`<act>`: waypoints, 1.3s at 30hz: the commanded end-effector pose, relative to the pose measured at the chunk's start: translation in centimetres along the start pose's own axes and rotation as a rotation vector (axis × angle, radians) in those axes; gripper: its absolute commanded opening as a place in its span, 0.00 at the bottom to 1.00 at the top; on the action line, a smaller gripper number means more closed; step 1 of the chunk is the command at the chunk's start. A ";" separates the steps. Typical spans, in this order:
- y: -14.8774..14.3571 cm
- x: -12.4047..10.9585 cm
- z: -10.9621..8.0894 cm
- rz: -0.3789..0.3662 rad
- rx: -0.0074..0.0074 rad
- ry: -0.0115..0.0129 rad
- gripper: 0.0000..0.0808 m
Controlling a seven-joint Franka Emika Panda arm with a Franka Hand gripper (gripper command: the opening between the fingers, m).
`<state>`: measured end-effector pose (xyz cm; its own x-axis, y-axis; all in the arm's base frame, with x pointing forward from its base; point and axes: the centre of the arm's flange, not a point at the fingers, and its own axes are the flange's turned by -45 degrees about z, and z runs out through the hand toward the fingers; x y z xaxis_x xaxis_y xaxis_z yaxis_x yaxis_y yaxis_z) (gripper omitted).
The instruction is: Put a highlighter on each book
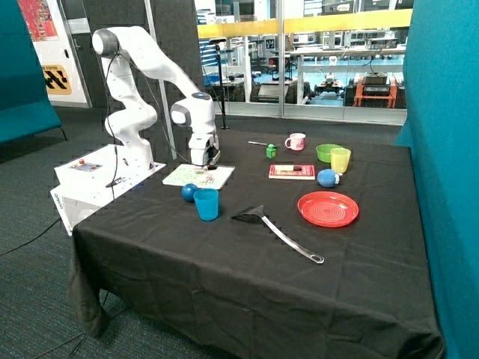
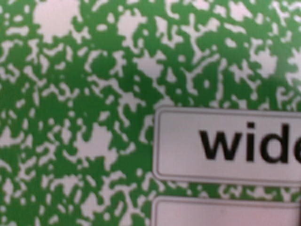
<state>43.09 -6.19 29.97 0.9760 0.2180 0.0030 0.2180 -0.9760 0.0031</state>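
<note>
The green-speckled white book (image 1: 197,176) lies near the table's edge by the robot base, with the gripper (image 1: 204,161) lowered right over its cover; I cannot tell what the jaws are doing. The red book (image 1: 292,172) sits further along the black tablecloth (image 1: 224,284), a dark highlighter (image 1: 293,168) resting on it.

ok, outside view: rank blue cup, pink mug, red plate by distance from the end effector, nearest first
End effector sits low over the green-speckled book.
1. Blue cup, just in front of that book.
2. Pink mug, toward the back edge.
3. Red plate, far side, beyond the spatula.
</note>
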 end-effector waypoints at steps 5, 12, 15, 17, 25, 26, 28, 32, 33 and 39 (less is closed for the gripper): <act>-0.1 0.6 0.4 -0.014 0.0032 -0.0030 1.00; -0.1 0.7 0.5 -0.017 0.0032 -0.0030 1.00; -0.2 0.8 0.3 -0.019 0.0032 -0.0030 1.00; -0.2 0.8 0.1 -0.022 0.0032 -0.0030 1.00; -0.7 1.2 -1.1 -0.047 0.0032 -0.0029 1.00; -0.8 1.2 -1.3 -0.052 0.0032 -0.0029 1.00; -1.0 1.3 -1.9 -0.060 0.0032 -0.0029 1.00; -1.2 1.4 -2.8 -0.073 0.0033 -0.0029 1.00; -1.3 1.4 -3.0 -0.078 0.0033 -0.0029 1.00; -2.3 1.8 -4.4 -0.104 0.0033 -0.0029 0.89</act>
<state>44.19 -4.70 32.34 0.9583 0.2857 -0.0002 0.2857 -0.9583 -0.0007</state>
